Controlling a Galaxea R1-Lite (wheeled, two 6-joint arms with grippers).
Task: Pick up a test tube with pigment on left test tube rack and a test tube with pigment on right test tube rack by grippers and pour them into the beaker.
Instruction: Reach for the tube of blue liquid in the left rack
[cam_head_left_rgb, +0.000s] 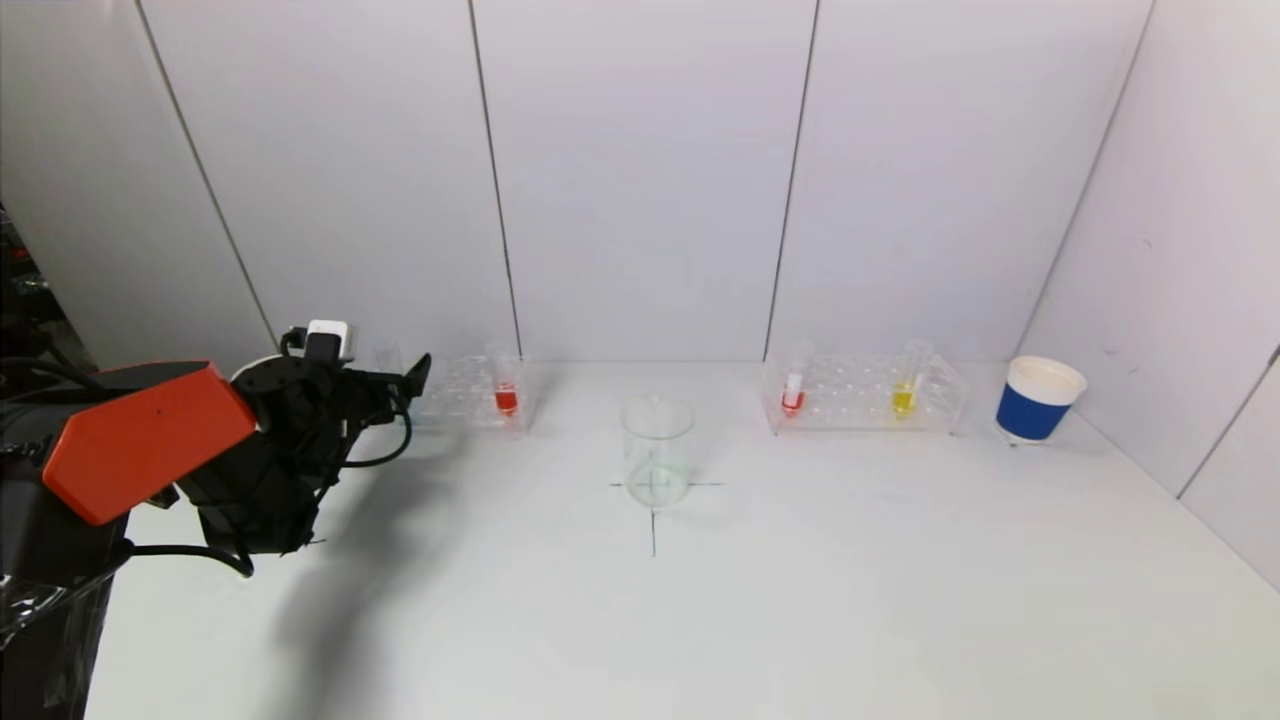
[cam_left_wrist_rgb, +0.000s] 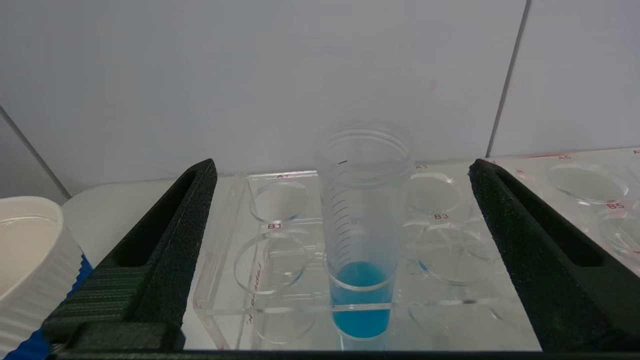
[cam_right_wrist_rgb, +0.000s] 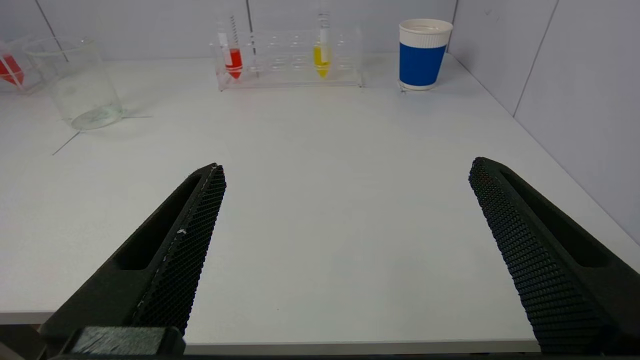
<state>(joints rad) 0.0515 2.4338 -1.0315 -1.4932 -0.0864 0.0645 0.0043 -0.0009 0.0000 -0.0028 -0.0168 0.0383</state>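
Left gripper (cam_left_wrist_rgb: 345, 210) spread wide at the left rack (cam_left_wrist_rgb: 280, 280), straddling the blue-pigment tube (cam_left_wrist_rgb: 361, 280), gripping nothing. Right gripper (cam_right_wrist_rgb: 345, 200) gaping too, empty, well short of the beaker (cam_head_left_rgb: 656, 450).

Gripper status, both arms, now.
Left gripper: open, empty, fingers straddling the blue test tube in the left rack.
Right gripper: open, empty, back at the near table edge.
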